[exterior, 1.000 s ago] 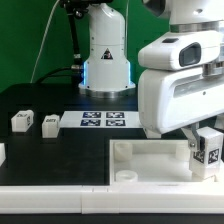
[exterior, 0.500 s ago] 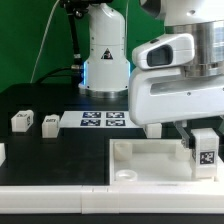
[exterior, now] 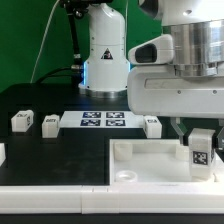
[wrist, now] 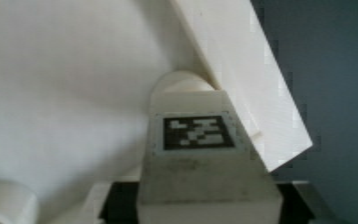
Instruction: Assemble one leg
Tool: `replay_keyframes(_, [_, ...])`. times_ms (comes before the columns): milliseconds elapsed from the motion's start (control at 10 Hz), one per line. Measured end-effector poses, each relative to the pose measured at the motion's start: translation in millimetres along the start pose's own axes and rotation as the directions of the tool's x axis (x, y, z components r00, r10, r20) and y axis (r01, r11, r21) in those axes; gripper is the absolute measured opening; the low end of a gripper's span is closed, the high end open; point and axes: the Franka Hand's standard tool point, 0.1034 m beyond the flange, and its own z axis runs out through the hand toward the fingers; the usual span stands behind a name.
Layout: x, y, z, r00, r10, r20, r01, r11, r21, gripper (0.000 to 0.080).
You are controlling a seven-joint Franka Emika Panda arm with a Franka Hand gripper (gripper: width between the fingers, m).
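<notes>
My gripper (exterior: 200, 140) is shut on a small white leg (exterior: 201, 147) with a black-and-white tag on its face. It holds the leg upright over the right part of the large white tray-like piece (exterior: 150, 160). In the wrist view the leg (wrist: 197, 140) fills the middle, clamped between the two dark fingers (wrist: 126, 200), with the tray's raised rim (wrist: 247, 75) running behind it. Three more legs lie on the black table: one (exterior: 22, 120) and another (exterior: 49, 123) at the exterior view's left, and one (exterior: 152, 125) behind the tray.
The marker board (exterior: 103, 120) lies flat on the table behind the tray. The robot's white base (exterior: 105, 50) stands at the back. A white piece (exterior: 2, 153) shows at the exterior view's left edge. My wrist housing (exterior: 175, 85) blocks the right side of the scene.
My arm has moved toward the exterior view's left with the leg in it. The loose legs and the tray have not moved.
</notes>
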Motion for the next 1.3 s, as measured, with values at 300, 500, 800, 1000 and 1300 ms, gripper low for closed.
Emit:
replay_keyframes(300, [-1.0,0.9,0.4,0.963,0.269,0.004,-0.269,0.963,-0.002,0.0291])
replay_keyframes(500, [-2.0,0.7,0.8,0.945,0.328,0.008,-0.328,0.945,-0.003,0.0291])
replay_keyframes(800, [-5.2,-2.3,1.9,0.96,0.279,0.009,-0.279,0.96,-0.002,0.0618])
replay_keyframes(1000, [-8.5,-4.3,2.4,1.0,0.014,0.011,-0.014,1.0,-0.008,0.0643])
replay_keyframes(1300, [-13.9,-9.0,3.1,0.921,-0.389,0.025,0.39,0.92,-0.048,0.0649])
